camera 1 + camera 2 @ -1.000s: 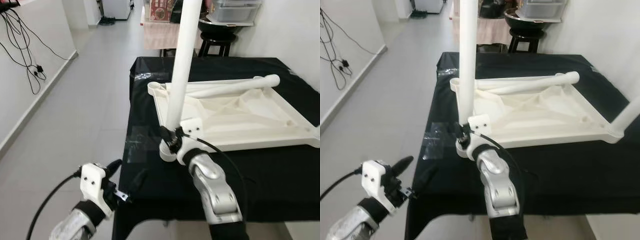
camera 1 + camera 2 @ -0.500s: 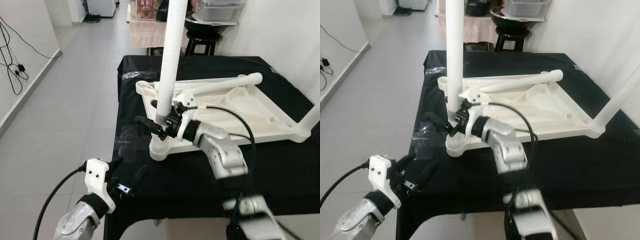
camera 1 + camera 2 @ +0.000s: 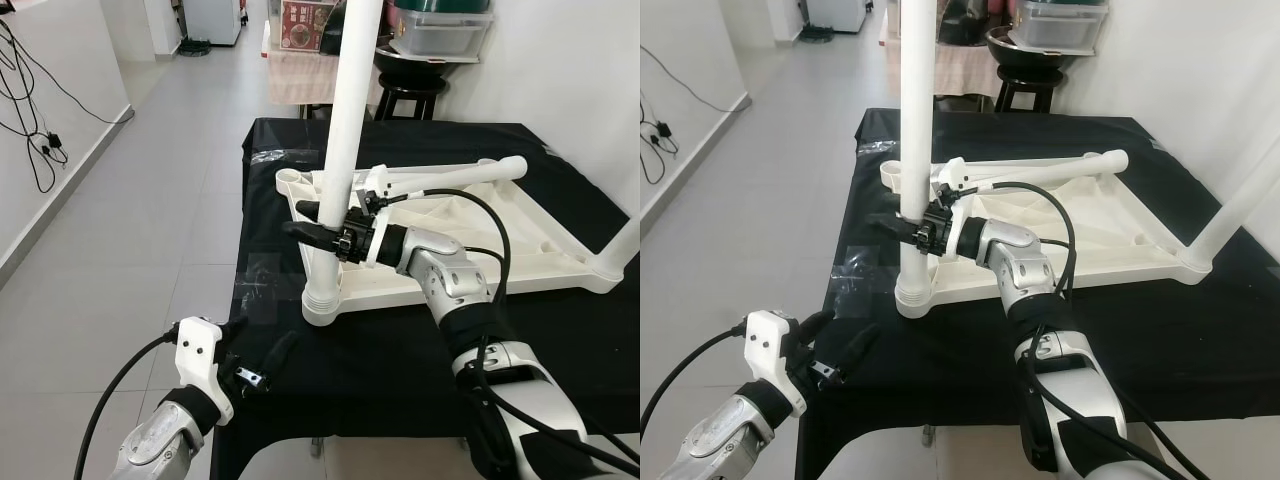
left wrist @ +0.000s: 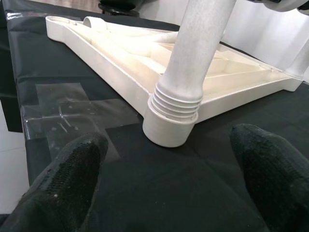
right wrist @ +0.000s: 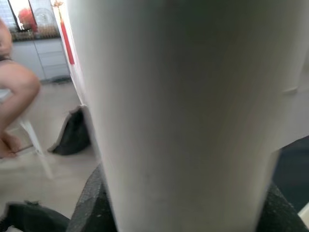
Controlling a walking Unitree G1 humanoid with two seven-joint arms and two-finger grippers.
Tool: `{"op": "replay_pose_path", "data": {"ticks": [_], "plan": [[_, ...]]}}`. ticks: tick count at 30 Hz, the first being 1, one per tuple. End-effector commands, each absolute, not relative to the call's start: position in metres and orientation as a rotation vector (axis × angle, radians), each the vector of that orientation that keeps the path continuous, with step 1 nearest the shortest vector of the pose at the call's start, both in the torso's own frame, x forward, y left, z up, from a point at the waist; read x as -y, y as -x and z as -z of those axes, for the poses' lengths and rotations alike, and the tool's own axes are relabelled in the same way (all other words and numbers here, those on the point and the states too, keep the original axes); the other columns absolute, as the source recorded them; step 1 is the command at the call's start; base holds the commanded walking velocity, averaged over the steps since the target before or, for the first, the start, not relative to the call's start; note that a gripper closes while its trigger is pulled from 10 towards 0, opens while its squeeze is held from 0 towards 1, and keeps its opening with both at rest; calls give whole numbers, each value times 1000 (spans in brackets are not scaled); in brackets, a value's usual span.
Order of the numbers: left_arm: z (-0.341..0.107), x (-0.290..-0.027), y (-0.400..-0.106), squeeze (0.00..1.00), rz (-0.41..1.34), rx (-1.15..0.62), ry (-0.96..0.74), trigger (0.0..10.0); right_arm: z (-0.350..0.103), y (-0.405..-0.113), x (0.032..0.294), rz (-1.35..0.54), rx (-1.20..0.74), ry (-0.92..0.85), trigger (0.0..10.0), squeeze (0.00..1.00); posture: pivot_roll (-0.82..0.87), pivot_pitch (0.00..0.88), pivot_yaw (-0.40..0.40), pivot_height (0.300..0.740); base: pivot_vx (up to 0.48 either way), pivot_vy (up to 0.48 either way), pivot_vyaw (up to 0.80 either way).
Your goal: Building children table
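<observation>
A white children's table top (image 3: 480,230) lies upside down on a black-covered table (image 3: 400,350). One white leg (image 3: 345,120) stands upright in the near-left corner socket (image 3: 322,305). My right gripper (image 3: 305,221) is shut on this leg a little above the socket; in the right wrist view the leg (image 5: 178,106) sits between the fingers (image 5: 91,203). A second leg (image 3: 455,175) lies across the top, and a third (image 3: 622,240) rises at the right corner. My left gripper (image 3: 255,342) hovers open at the table's near-left edge, facing the socket (image 4: 169,128).
A clear tape patch (image 3: 262,280) is stuck on the cloth by the socket. Behind the table stand a black stool (image 3: 410,95) and a clothed table (image 3: 300,75). Open floor lies to the left, with cables (image 3: 40,120) on the wall. A seated person (image 5: 14,92) appears in the right wrist view.
My right gripper has slid up the upright leg from its base, and the arm's elbow has swung out to the right. The camera shifted. The left gripper stays open.
</observation>
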State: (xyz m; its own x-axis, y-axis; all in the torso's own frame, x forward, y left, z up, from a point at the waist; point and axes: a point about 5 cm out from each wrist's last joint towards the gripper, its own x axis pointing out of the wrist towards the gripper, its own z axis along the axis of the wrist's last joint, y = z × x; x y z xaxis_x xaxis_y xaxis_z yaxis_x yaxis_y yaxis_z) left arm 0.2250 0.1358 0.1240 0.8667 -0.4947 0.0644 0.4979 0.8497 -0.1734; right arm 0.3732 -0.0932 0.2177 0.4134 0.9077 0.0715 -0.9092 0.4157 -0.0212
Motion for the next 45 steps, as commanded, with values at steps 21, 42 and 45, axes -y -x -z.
{"op": "replay_pose_path", "data": {"ticks": [21, 42, 45], "plan": [[-115, -141, -246, 0, 518, 19, 187, 10000, -118, -325, 87, -390, -151, 15, 0, 0, 29, 0, -58, 740, 0, 0, 0], [-105, -138, -254, 0, 510, 20, 201, 10000, -200, -367, 95, -1186, 2, 59, 10000, 0, 69, 0, -80, 740, 0, 0, 0], [-104, -138, -254, 0, 509, 17, 200, 10000, -205, -369, 98, -1268, -20, 62, 10000, 0, 70, 0, -78, 740, 0, 0, 0]]}}
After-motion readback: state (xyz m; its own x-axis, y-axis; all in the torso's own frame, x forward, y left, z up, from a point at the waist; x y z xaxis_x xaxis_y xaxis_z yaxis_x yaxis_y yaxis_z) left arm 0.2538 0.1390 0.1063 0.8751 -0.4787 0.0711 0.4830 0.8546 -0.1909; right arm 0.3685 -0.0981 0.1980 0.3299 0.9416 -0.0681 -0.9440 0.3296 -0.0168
